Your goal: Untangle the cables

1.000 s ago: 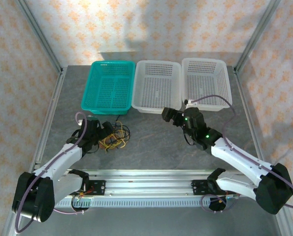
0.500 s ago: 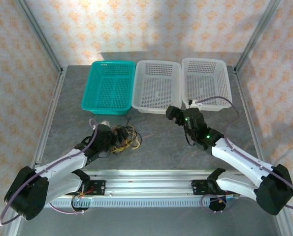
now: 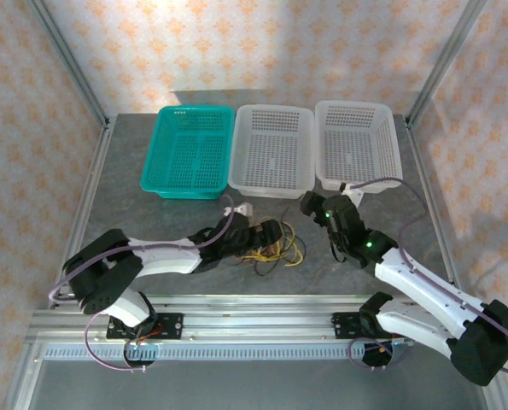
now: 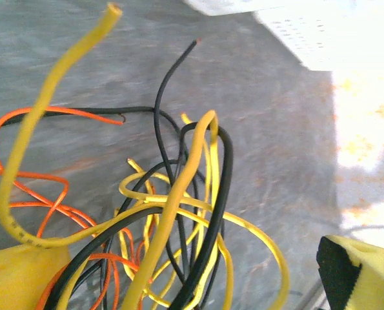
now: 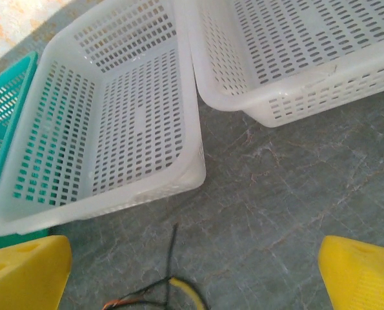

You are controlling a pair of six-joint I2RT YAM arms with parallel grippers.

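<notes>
The jaws of your left gripper are wide open, with the cables bunched up between them. The jaws of your right gripper are wide open too and hold nothing. The tangle lies on the surface, near the middle white basket.

The cables have smooth, slightly glossy plastic insulation in yellow, black and orange. The table has a matt grey top with a mottled, stone-like look, and a bright bare-metal rail runs along its near edge. The teal basket, the middle white basket and the right white basket are smooth perforated moulded plastic with a faint sheen.
</notes>
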